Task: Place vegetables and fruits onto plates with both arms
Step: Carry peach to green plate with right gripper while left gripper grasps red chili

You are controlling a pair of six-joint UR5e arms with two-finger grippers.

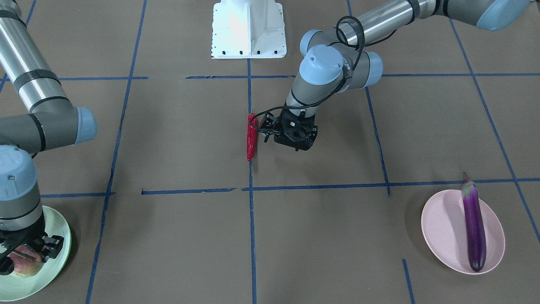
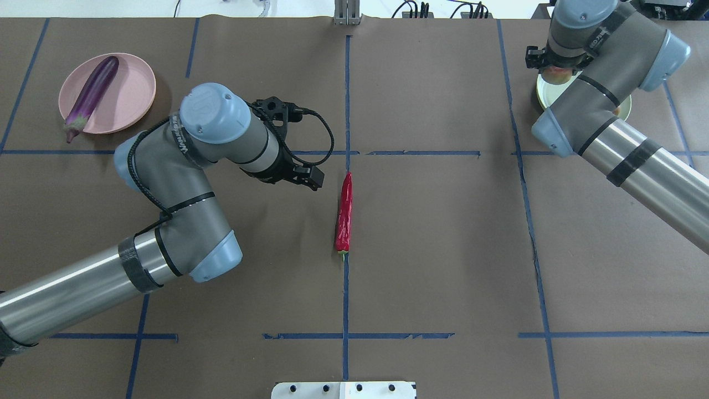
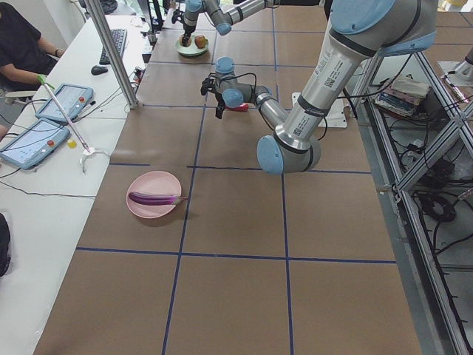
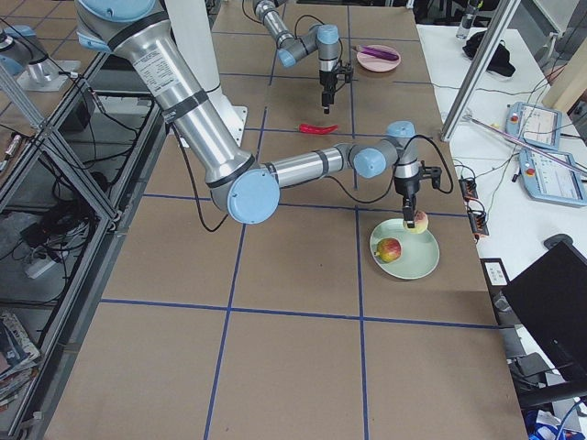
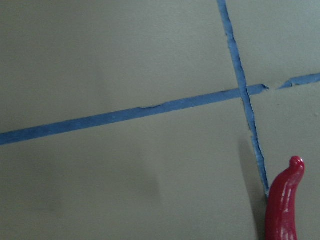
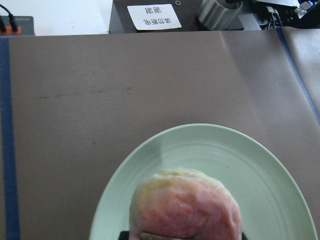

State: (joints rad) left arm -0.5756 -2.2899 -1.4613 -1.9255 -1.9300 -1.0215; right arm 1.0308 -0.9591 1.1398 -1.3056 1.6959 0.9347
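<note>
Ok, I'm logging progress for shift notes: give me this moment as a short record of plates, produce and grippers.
placed: long glossy purple eggplant lies on pale pink round plate; dark red mottled pomegranate sits on pale green round plate
in hand: pale pink-yellow peach, gripped by right gripper over the green plate
unplaced: thin bright red chili pepper lies on brown paper-covered table
beside chili: left gripper, not gripping it; open or shut unclear

Peach in right claw, over green plate
</note>
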